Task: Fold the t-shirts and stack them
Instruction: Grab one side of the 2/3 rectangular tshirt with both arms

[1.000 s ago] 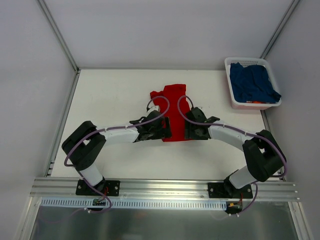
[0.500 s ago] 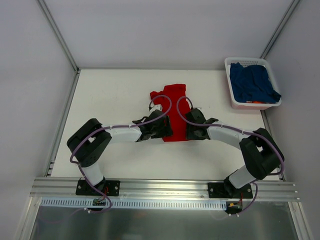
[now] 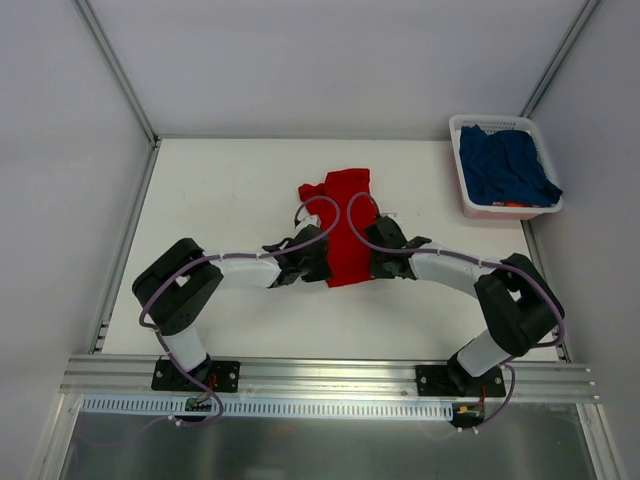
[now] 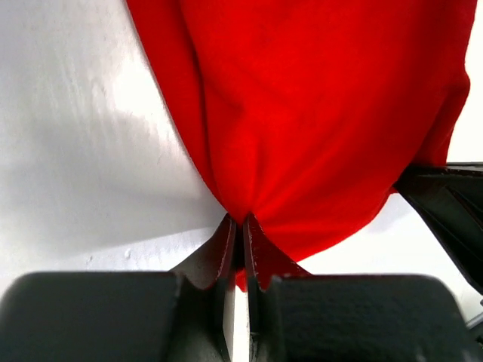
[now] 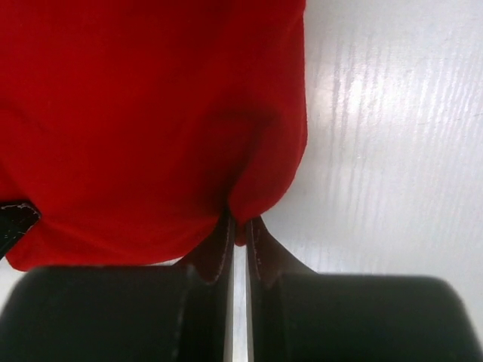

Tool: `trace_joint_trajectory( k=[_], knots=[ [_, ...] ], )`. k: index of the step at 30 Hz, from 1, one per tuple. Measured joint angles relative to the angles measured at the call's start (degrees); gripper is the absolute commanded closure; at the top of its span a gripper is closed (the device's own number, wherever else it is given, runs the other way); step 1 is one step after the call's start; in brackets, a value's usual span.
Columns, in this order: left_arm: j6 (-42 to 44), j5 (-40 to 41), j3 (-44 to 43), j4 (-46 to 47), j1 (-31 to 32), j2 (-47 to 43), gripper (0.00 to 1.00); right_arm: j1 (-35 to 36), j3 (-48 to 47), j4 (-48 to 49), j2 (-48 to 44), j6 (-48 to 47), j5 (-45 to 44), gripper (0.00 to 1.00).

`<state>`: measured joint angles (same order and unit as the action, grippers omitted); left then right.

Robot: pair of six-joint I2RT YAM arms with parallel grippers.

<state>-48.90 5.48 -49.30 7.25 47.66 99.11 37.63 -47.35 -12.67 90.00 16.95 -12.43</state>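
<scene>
The red t-shirt (image 3: 345, 225) lies bunched in the middle of the white table. My left gripper (image 3: 318, 262) is shut on its near left hem; in the left wrist view the red t-shirt (image 4: 317, 121) is pinched at my left gripper (image 4: 241, 224). On the near right hem my right gripper (image 3: 374, 262) is shut too. The right wrist view shows the red t-shirt (image 5: 151, 113) pulled into a fold at my right gripper (image 5: 240, 226). The navy t-shirt (image 3: 505, 165) sits crumpled in the basket.
A white plastic basket (image 3: 467, 205) stands at the table's far right corner. A metal frame post (image 3: 120, 75) runs along the back left. The right gripper's black body (image 4: 445, 204) shows at the right of the left wrist view.
Both grippers have closed on the red t-shirt's near hem. The near edge of the cloth has drawn inward and narrowed between them.
</scene>
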Motion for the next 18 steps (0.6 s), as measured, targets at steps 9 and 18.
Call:
trace_joint_trajectory(
  k=[9, 18],
  knots=[
    [-0.3, -0.4, 6.2, -4.3, 2.7, -8.7, 1.00, 7.9, 2.5, -4.6, -6.9, 2.6, -2.4, 1.00],
    [-1.6, 2.4, 6.3, -15.8, 10.0, -23.5, 1.00, 19.9, 2.5, -13.3, -19.0, 8.3, -9.9, 1.00]
  ],
)
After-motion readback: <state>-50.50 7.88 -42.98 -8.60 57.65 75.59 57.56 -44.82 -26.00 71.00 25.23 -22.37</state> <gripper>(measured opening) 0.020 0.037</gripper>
